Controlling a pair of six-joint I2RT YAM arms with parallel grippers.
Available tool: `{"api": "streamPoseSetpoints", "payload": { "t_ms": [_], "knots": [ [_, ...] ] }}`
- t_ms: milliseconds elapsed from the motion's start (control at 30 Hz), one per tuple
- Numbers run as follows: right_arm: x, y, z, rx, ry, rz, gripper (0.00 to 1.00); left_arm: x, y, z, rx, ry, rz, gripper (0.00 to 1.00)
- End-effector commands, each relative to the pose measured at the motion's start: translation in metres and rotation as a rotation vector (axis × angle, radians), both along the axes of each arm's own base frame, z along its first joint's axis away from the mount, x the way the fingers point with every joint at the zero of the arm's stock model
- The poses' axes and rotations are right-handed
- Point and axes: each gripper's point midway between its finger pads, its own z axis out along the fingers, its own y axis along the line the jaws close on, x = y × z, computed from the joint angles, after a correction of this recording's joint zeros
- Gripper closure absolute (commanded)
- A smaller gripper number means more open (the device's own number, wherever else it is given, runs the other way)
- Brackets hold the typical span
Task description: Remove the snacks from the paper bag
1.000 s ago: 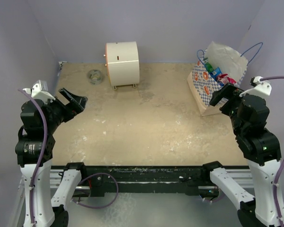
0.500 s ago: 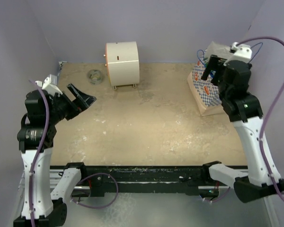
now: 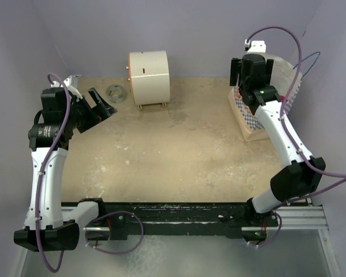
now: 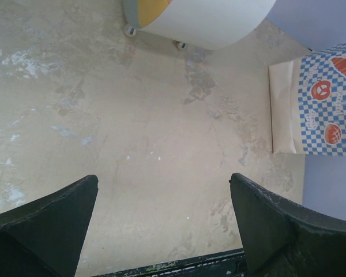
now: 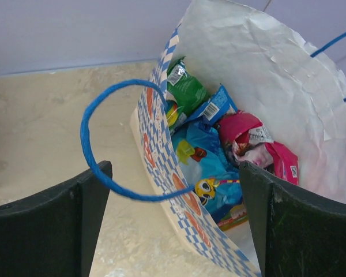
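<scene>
The near half of the counter (image 3: 179, 167) is mottled beige. Above its left edge, past the middle, the left tool (image 3: 99, 105) hangs tilted down toward the centre, its jaws spread wide with nothing between them; in its wrist view only bare surface shows between the dark fingers (image 4: 52, 213).

At the far right corner stands the paper bag (image 3: 247, 112), blue-and-white checkered with orange marks, its mouth open and its white inside showing. The right tool (image 5: 174, 167) hovers just above that mouth, jaws wide and holding nothing. One blue cord handle (image 5: 95, 156) loops out on the side away from the right edge.

The snacks (image 5: 210, 156) lie inside the bag: a green packet (image 5: 187, 89) farthest in, blue ones in the middle, pink ones (image 5: 251, 141) beside them.

Against the far edge, left of centre, sits a cream cylindrical box (image 3: 149, 75), with a small grey round thing (image 3: 115, 92) just beside it.
</scene>
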Motion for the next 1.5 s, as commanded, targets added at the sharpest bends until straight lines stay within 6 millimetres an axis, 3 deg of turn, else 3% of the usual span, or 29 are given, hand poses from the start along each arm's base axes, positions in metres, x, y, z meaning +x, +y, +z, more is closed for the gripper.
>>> {"api": "streamPoseSetpoints", "payload": {
  "t_ms": [0, 100, 267, 367, 600, 867, 1200, 1300, 1400, 1467],
  "knots": [
    [0.014, -0.01, 0.044, -0.041, -0.124, -0.042, 0.14, 0.01, 0.012, 0.005, 0.063, -0.02, 0.034, 0.01],
    [0.02, -0.01, 0.046, -0.084, -0.121, -0.03, 0.32, 0.015, 0.017, 0.005, 0.083, -0.011, 0.051, 0.01],
    [0.025, -0.012, 0.049, -0.109, -0.13, -0.042, 0.83, 0.021, 0.022, 0.004, 0.104, -0.002, 0.072, 0.01],
    [0.022, -0.008, 0.049, -0.085, -0.115, -0.019, 1.0, 0.025, 0.023, 0.001, 0.104, 0.005, 0.077, 0.01],
    [0.004, 0.019, 0.061, 0.008, -0.126, 0.153, 1.0, 0.034, 0.018, -0.005, 0.065, 0.015, 0.067, 0.01],
    [-0.028, 0.054, 0.047, 0.158, -0.06, 0.337, 1.0, 0.032, 0.005, -0.013, -0.009, 0.012, 0.037, 0.01],
    [-0.081, 0.096, 0.038, 0.361, -0.008, 0.517, 1.0, -0.01, -0.016, 0.001, -0.101, -0.016, -0.04, 0.01],
    [-0.097, 0.124, 0.035, 0.445, 0.05, 0.624, 1.0, -0.029, -0.023, -0.003, -0.157, 0.066, -0.038, 0.01],
    [-0.121, 0.165, 0.027, 0.437, 0.113, 0.72, 1.0, -0.048, -0.031, -0.014, -0.218, 0.113, -0.039, 0.01],
    [-0.137, 0.189, 0.022, 0.468, 0.15, 0.776, 1.0, -0.06, -0.034, -0.011, -0.246, 0.093, -0.043, 0.01]
  ]
}}
